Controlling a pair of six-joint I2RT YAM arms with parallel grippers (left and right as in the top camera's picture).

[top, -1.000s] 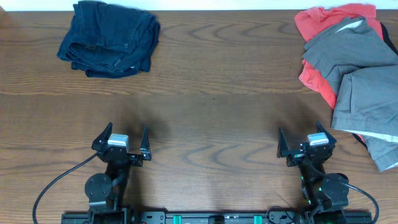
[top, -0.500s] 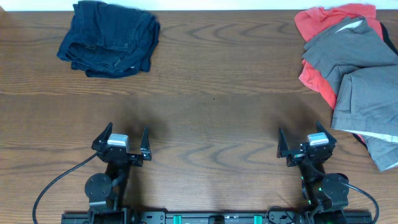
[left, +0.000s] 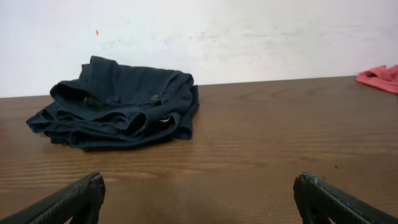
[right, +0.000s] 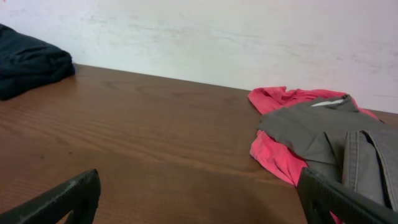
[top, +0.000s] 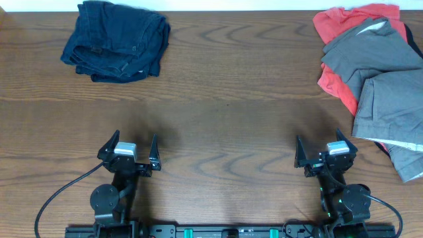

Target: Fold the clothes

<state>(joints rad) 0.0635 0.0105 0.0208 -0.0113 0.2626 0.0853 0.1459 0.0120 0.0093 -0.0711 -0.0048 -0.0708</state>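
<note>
Dark navy blue shorts (top: 117,41) lie folded in a bundle at the table's far left, also in the left wrist view (left: 118,104) and at the edge of the right wrist view (right: 28,65). A heap of grey garments (top: 383,86) on a coral-red one (top: 337,26) lies at the far right, seen in the right wrist view (right: 317,134). My left gripper (top: 134,147) (left: 198,193) is open and empty near the front edge. My right gripper (top: 317,149) (right: 199,193) is open and empty, just left of the grey heap.
The wooden table (top: 225,106) ends at a white wall (left: 249,31) at the back. Black cables (top: 59,192) curve from the grippers down to the front edge. A corner of the coral-red garment shows at the left wrist view's right edge (left: 380,76).
</note>
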